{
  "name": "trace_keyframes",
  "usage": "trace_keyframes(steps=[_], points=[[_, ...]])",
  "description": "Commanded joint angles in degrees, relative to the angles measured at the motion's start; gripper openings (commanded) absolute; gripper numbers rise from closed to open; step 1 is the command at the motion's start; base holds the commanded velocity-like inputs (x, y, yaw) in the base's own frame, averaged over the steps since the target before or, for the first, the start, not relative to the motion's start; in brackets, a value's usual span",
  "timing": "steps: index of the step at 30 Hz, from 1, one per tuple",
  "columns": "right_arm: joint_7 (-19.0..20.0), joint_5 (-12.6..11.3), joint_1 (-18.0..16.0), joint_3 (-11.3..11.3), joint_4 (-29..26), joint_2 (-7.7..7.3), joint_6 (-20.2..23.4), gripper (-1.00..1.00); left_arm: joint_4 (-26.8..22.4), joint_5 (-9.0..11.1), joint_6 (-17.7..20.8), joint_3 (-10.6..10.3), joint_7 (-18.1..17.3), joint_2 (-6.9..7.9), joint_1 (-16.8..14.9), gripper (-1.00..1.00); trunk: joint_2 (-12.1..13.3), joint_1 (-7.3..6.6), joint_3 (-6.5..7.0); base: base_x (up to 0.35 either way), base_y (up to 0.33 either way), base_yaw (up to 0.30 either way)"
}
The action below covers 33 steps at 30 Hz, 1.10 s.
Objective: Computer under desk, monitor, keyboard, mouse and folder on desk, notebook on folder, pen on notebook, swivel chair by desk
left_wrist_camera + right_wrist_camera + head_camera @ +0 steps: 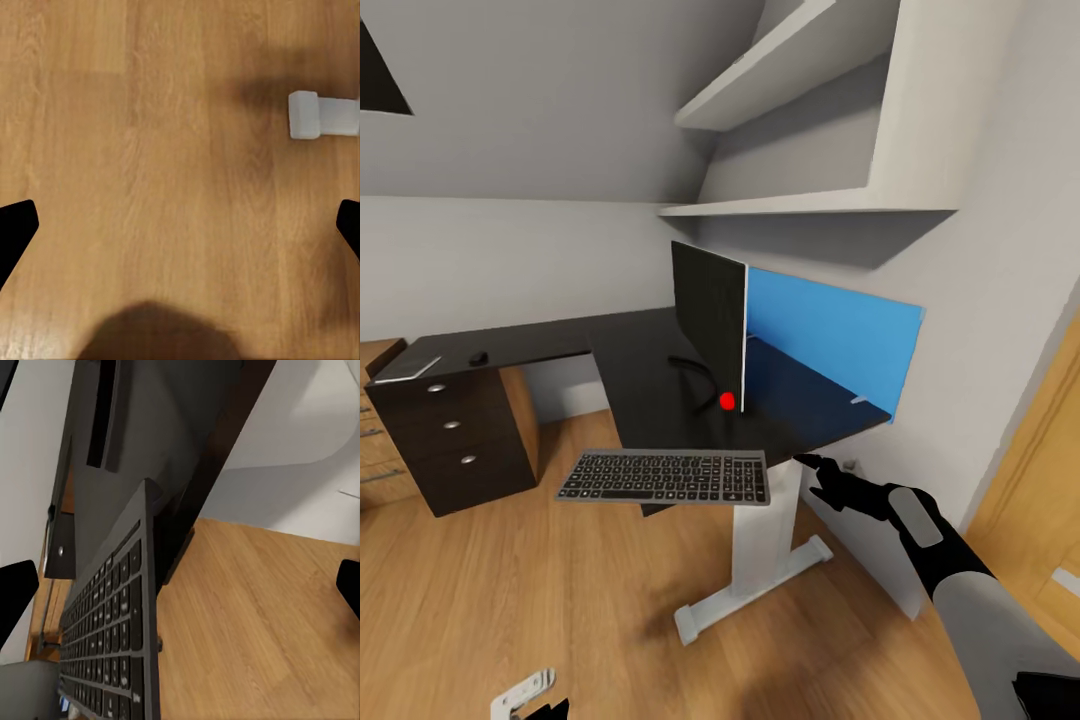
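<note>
Both arms' fingers gape empty; slim grey keyboard [664,478] overhangs glossy black desk [650,370] edge.

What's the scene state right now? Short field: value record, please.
room: wood-plank floor, sloped grey ceiling, white wall shelves
desk: black top, white legs, dark drawer unit at its left end
monitor: upright on the desk, seen nearly edge-on
keyboard: at the desk's front edge, mostly overhanging the floor
mouse: on the desk above the drawers
blue panel: behind the desk
right gripper: open, empty, beside the keyboard's right end
left gripper: open, over bare floor
</note>
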Motion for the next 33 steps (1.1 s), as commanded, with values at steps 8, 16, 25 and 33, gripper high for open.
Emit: trace_keyframes(steps=[8, 16, 25, 33], points=[[0.24, 0.27, -0.03, -0.06, 0.07, 0.41, 0.32, 1.00, 0.48, 0.35, -1.41, -0.32, 0.62, -0.08, 0.00, 1.00, -0.02, 0.03, -0.05, 0.060, 0.000, 0.000], [0.24, 0.34, -0.03, 1.49, 2.23, 2.94, 0.32, 1.00, 0.50, 0.34, -1.44, -0.32, 0.63, -0.08, 0.00, 1.00, -0.02, 0.03, -0.05, 0.001, 0.000, 0.000], [0.24, 0.29, -0.03, 3.40, 2.55, 4.06, 0.32, 1.00, 0.50, 0.35, -1.44, -0.32, 0.57, -0.08, 0.00, 1.00, -0.02, 0.03, -0.05, 0.000, 0.000, 0.000], [1.21, 0.22, -0.03, 6.15, 2.49, 4.49, 0.32, 1.00, 0.50, 0.35, -1.44, -0.32, 0.61, -0.14, 0.00, 1.00, -0.02, 0.03, -0.05, 0.000, 0.000, 0.000]])
